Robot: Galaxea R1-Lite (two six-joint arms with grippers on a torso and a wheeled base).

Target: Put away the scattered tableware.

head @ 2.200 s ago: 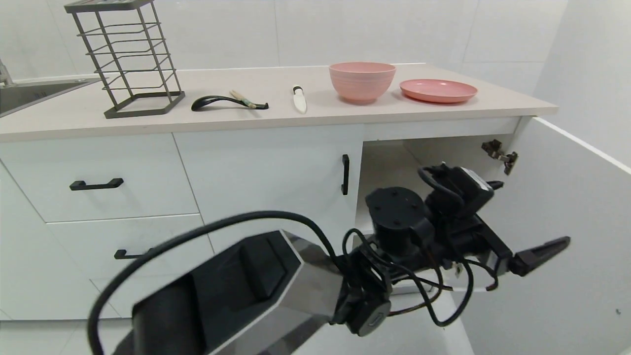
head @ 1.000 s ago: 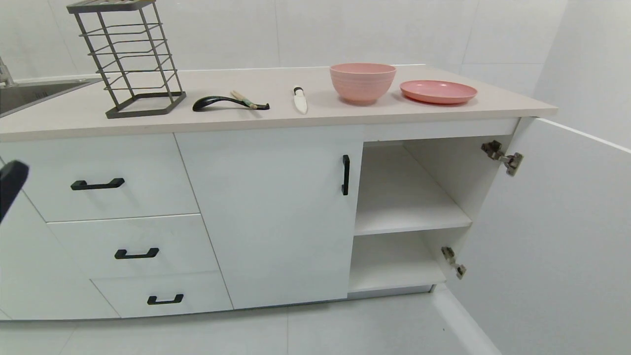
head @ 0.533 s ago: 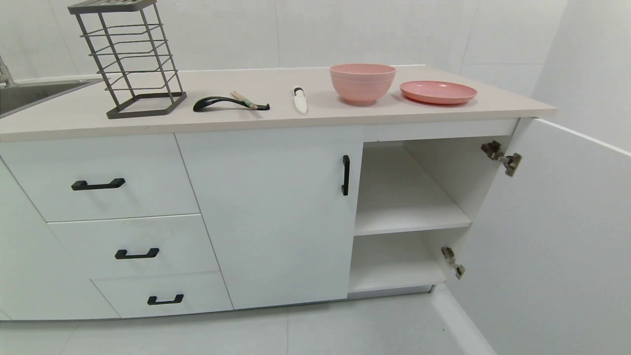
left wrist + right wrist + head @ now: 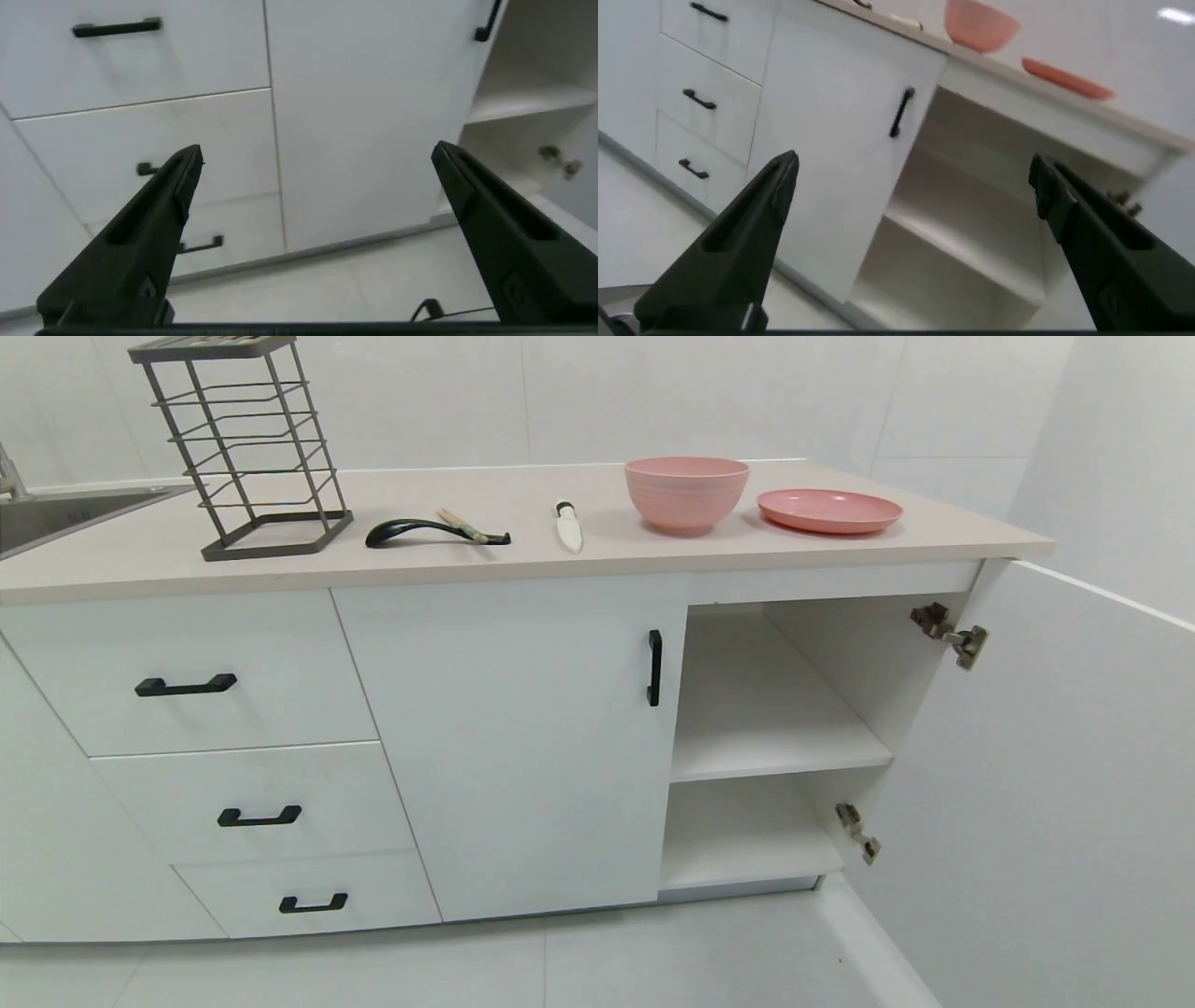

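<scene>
On the countertop (image 4: 140, 555), pink bowl (image 4: 686, 490) beside plate (image 4: 829, 510); left end effector (image 4: 318, 154) and right end effector (image 4: 915, 161) spread

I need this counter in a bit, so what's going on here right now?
A robot is putting away tableware, but nothing is in hand at the moment. The left end effector and the right end effector are both open and empty, facing the cabinet fronts. The pink bowl, pink plate, knife, black spoon and chopsticks lie on the counter. The cabinet door stands open, showing two shelves.
</scene>
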